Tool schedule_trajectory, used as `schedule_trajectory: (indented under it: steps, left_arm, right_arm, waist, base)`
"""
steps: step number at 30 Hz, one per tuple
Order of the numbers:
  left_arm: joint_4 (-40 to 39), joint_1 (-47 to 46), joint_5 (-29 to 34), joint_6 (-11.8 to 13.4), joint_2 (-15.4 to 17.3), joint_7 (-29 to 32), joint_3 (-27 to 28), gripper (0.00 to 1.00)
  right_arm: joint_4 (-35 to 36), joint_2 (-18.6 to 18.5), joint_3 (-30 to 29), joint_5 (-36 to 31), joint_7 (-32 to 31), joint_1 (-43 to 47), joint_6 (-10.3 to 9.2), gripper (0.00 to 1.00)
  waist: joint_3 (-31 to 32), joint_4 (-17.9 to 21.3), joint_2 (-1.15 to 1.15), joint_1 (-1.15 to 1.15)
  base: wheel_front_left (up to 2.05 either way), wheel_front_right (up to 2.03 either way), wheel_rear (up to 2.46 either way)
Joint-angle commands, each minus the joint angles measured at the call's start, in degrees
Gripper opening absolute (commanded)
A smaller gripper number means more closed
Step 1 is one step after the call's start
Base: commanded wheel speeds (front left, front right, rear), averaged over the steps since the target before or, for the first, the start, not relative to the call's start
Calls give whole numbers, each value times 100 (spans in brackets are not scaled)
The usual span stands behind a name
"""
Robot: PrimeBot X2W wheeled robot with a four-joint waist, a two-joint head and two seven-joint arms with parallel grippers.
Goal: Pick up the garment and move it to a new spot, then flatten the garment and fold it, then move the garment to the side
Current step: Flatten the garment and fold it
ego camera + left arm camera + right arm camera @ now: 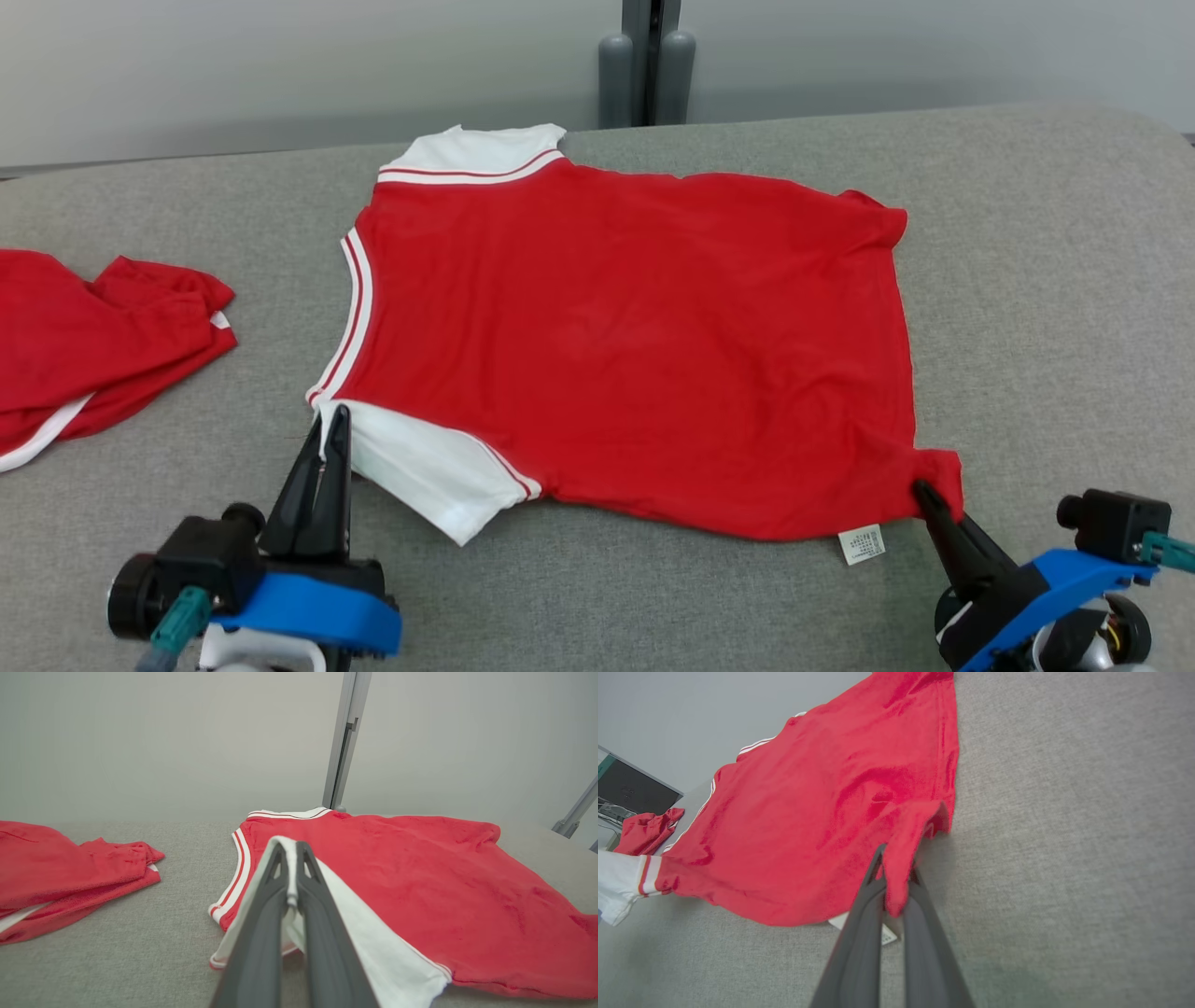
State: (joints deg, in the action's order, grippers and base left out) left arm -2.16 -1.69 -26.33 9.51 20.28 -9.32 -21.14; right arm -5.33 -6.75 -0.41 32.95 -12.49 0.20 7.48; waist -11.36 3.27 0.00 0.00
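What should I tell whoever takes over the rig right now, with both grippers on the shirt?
Left gripper: shut on the edge of the near white sleeve.
Right gripper: shut on the near hem corner.
Shirt: spread nearly flat on the grey table, neck toward the robot's left, label showing at the near hem. A second red garment lies crumpled at the far left.
Done: the shirt looks placed and mostly flattened.
Left: fold it, then move it to the side.
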Motion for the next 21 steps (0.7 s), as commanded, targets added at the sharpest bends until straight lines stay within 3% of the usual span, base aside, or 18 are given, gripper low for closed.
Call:
schedule_trajectory:
  steps: [1, 21]
  left_arm:
    - [81, -226, 24, -69, 62, 23, -8, 0]
    - [1696, -2325, 75, -749, 96, 106, -104, 0]
  right_arm:
    - [-22, -20, 30, 45, -46, -136, 3, 0]
    - [-130, -293, 109, 161, -403, -1231, 3, 0]
  waist:
    - [-63, 2, 0, 0]
    - [-802, 126, 0, 0]
  base:
    - [0, 0, 0]
    - [0, 0, 0]
